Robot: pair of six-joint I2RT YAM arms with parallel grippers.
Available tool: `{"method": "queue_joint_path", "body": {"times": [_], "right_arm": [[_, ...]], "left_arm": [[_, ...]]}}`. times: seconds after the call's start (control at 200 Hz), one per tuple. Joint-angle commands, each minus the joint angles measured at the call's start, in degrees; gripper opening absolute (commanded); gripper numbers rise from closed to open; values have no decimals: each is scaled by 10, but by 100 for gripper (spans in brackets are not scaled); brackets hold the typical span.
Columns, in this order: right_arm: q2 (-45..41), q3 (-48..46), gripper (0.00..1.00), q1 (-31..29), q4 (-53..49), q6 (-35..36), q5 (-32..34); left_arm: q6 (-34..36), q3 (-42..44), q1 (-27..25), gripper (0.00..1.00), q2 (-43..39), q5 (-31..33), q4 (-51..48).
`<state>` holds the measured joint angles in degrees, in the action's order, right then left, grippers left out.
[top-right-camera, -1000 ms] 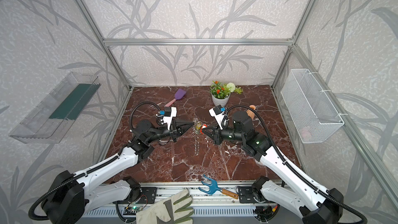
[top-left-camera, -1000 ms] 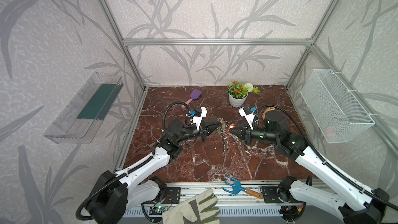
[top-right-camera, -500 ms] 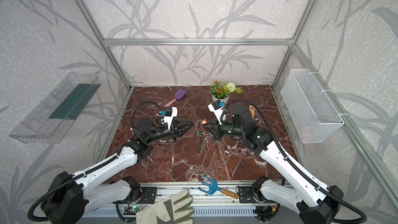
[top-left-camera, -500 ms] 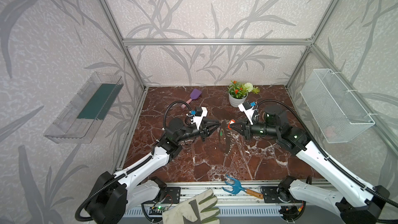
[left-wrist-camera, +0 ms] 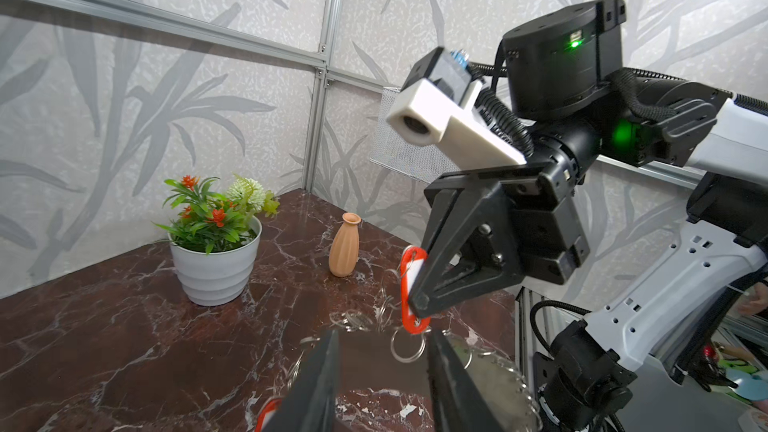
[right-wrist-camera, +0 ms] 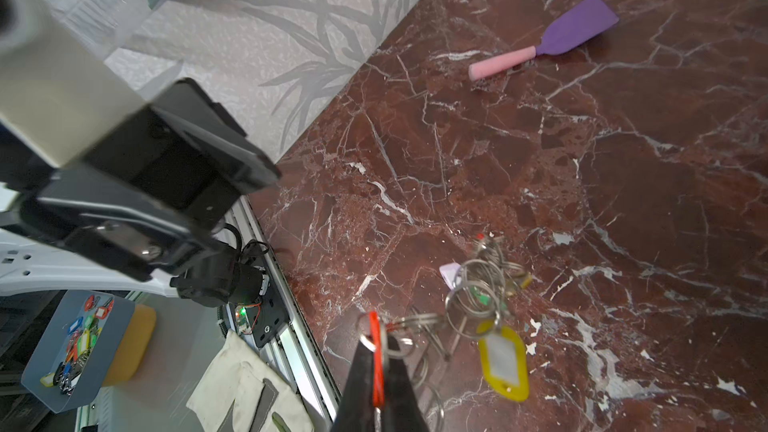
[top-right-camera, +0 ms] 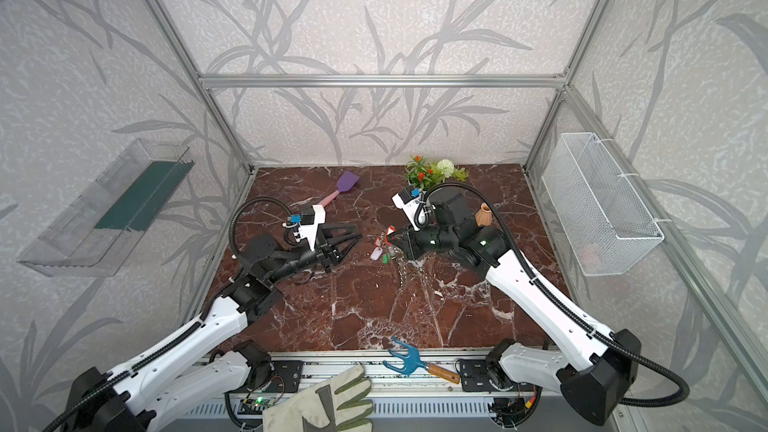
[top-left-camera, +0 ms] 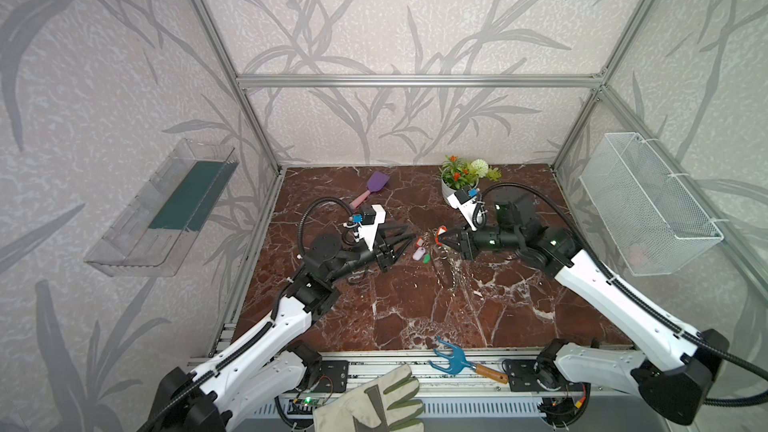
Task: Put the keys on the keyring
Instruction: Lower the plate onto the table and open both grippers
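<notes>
Marble tabletop (top-left-camera: 415, 305), mid-frame — a red key (left-wrist-camera: 406, 284) was clamped by the right gripper (right-wrist-camera: 379, 347). The left gripper (left-wrist-camera: 382, 342) was held spread.

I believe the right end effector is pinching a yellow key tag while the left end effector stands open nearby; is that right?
Not quite: the right end effector is pinching a red key tag, as the right wrist view shows; the yellow key tag sits outside its grip. The left end effector does stand open nearby.
</notes>
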<state>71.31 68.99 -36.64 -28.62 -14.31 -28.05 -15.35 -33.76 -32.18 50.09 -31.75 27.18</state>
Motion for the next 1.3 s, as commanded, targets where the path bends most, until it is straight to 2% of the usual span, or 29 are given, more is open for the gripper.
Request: {"method": "queue_joint_path", "body": {"times": [0.0, 0.095, 0.17, 0.26, 0.395, 0.72, 0.765, 0.83, 0.885, 0.945, 0.99, 1.02, 1.06, 1.085, 1.13, 1.17, 1.235, 1.295], "right_arm": [[34, 28, 0, -13, 10, 2, -5], [81, 54, 0, -38, 16, 6, 5], [112, 67, 0, -55, 40, -2, -4], [146, 67, 0, -58, 73, -14, -17], [174, 42, 0, -42, 103, -22, -23], [215, -67, 0, 54, 156, -41, -59], [223, -80, 4, 68, 161, -39, -68], [228, -95, 4, 80, 166, -31, -75], [228, -103, 14, 86, 157, -24, -55], [221, -105, 35, 89, 141, -18, -30], [211, -109, 46, 90, 138, -17, -17], [199, -111, 55, 90, 136, -19, -7], [181, -114, 67, 90, 131, -20, 7], [169, -117, 74, 90, 128, -20, 17], [141, -121, 85, 91, 121, -21, 36], [114, -128, 99, 95, 118, -25, 62], [63, -153, 99, 103, 135, -38, 119], [13, -185, 99, 121, 155, -43, 182]], "left_arm": [[31, 15, 1, 41, -45, 40, -53], [42, 24, 1, 46, -71, 70, -70], [45, 30, 2, 55, -84, 87, -71], [43, 33, 1, 61, -89, 111, -73], [44, 30, 2, 63, -93, 106, -78], [34, 25, 2, 63, -90, 111, -82], [32, 24, 2, 64, -90, 115, -83], [30, 22, 2, 64, -90, 124, -86], [24, 19, 2, 66, -89, 141, -93], [11, 12, 2, 73, -85, 181, -106], [3, 6, 2, 76, -82, 213, -119], [-5, 3, 2, 81, -79, 241, -125], [-19, -1, 3, 94, -76, 285, -133], [-29, -6, 3, 99, -72, 308, -142], [-31, -20, 5, 99, -60, 342, -168], [-25, -41, 7, 99, -44, 380, -207], [-35, -65, 13, 99, -20, 474, -259], [-33, -71, 27, 99, -4, 533, -278]]}}
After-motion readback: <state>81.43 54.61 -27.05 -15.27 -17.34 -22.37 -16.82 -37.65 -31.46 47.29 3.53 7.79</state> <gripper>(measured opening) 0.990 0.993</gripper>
